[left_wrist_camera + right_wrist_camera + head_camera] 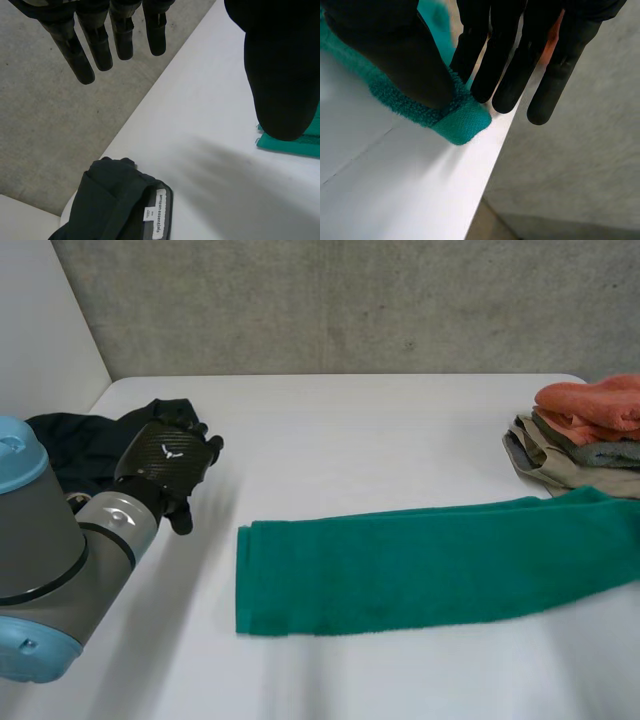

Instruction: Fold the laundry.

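Left arm [60, 550] sits closest, its left hand [165, 465] near one end of the green towel [400, 565] stretched along the table [350, 440]. From its wrist, fingers [100, 45] hang straight, empty, over a dark shirt [115, 210]. Right hand [395, 55] pinches the towel's other corner, probably to hold it taut

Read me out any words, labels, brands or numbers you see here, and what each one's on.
"amazon essentials": white neck label inside the dark garment.
Smaller tag beside that label: print too small to read.
Left hand: a white logo mark on its back, no letters.
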Robot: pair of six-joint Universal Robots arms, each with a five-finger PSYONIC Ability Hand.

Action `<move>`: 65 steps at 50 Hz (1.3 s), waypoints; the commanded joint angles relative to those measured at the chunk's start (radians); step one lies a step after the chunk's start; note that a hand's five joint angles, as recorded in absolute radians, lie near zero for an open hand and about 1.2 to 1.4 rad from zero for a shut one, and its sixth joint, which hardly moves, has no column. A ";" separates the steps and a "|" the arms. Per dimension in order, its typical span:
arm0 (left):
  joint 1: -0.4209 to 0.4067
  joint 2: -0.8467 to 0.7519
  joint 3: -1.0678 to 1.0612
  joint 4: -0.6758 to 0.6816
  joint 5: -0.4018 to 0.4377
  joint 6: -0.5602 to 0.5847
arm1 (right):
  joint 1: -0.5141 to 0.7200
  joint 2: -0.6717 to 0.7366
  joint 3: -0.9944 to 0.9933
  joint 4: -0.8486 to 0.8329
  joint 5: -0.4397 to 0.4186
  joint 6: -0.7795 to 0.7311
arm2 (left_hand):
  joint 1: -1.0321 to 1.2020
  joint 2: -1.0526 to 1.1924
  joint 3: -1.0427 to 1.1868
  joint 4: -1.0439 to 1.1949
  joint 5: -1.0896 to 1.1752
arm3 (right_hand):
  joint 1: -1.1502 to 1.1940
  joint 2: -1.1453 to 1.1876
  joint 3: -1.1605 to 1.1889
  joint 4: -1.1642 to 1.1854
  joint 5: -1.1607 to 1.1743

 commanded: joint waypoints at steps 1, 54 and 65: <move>0.003 0.026 -0.010 0.000 -0.003 0.000 | 0.336 -0.088 -0.027 -0.024 0.008 0.130 | -0.028 -0.023 -0.021 -0.022 -0.011 | 0.266 0.215 0.209 0.197 0.243; -0.365 -0.327 0.170 0.129 -0.041 -0.124 | 0.785 0.073 0.114 -0.107 0.171 0.446 | -0.002 0.003 0.005 0.005 0.015 | -0.884 -0.935 -0.941 -0.953 -0.907; -0.221 -0.424 0.211 0.149 -0.344 -0.095 | 0.791 0.072 0.137 -0.156 0.221 0.447 | -0.002 0.003 0.005 0.005 0.016 | -0.776 -0.827 -0.833 -0.845 -0.799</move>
